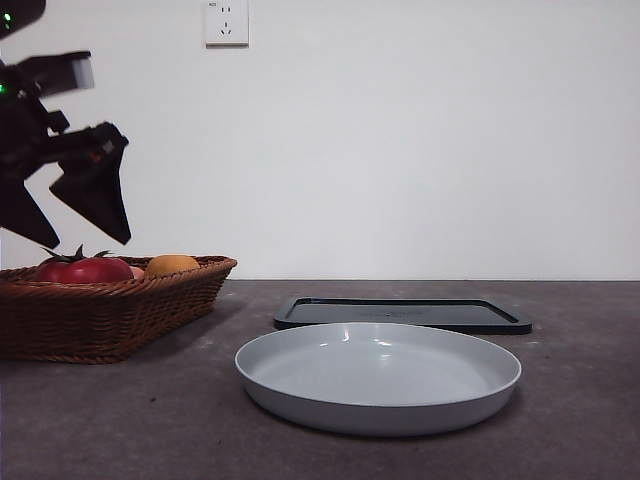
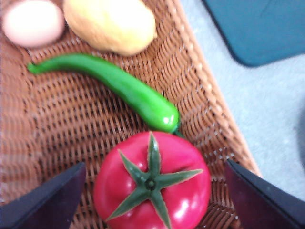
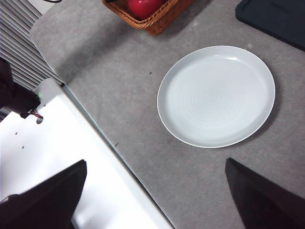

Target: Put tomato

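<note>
Front view | left claw [image 1: 75, 215] spread wide above tomato [image 1: 88, 268] near basket rim [image 1: 190, 268] | right claw [image 3: 152, 200] released, high, out of view

The surface [image 1: 120, 420] is a dark grey, slightly speckled top that fills the lower part of the front view and ends at a white wall. Three things rest directly on it. A brown wicker basket [image 1: 110, 315] sits at the left edge of the frame. A shallow, pale grey round plate [image 1: 378, 378] lies in the lower centre, nearest the camera. Just behind the plate, right of centre, a flat dark tray [image 1: 402, 315] with rounded corners lies on the surface. Basket and plate are apart, with bare surface between them.
</note>
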Robot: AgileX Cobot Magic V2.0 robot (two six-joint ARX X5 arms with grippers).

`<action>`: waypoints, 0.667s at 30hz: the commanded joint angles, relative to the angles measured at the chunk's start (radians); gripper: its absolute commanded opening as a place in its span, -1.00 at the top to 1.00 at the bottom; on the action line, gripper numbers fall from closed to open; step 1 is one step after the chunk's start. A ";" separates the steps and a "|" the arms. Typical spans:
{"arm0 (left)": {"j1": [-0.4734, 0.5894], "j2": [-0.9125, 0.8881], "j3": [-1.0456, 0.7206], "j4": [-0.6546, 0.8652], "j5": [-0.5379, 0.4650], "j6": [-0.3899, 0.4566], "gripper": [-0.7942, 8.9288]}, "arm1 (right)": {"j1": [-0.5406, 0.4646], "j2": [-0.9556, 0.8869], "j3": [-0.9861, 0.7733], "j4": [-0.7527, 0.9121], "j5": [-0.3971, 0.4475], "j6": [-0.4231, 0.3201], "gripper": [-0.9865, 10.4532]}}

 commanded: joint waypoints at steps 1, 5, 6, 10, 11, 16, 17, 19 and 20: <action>-0.004 0.032 0.021 0.016 0.002 0.013 -0.13 | 0.004 0.006 0.019 0.009 -0.001 -0.003 0.02; -0.004 0.063 0.021 0.021 0.002 0.012 -0.13 | 0.004 0.006 0.019 0.010 0.000 -0.003 0.02; -0.004 0.068 0.021 0.022 0.002 0.012 -0.13 | 0.004 0.006 0.019 0.010 0.000 -0.003 0.02; -0.005 0.090 0.021 0.026 0.002 0.012 -0.13 | 0.004 0.006 0.019 0.010 0.000 -0.003 0.02; -0.005 0.094 0.021 0.026 0.002 0.012 -0.13 | 0.004 0.006 0.019 0.010 0.000 -0.003 0.02; -0.005 0.110 0.021 0.034 0.002 0.012 -0.13 | 0.004 0.006 0.019 0.010 0.000 -0.003 0.02; -0.005 0.114 0.021 0.033 0.002 0.012 -0.13 | 0.004 0.006 0.019 0.010 0.000 -0.003 0.02; -0.005 0.126 0.021 0.033 0.002 0.011 -0.13 | 0.004 0.006 0.019 0.010 -0.001 -0.003 0.02; -0.005 0.132 0.021 0.032 0.002 0.008 -0.13 | 0.004 0.006 0.019 0.010 -0.001 -0.003 0.02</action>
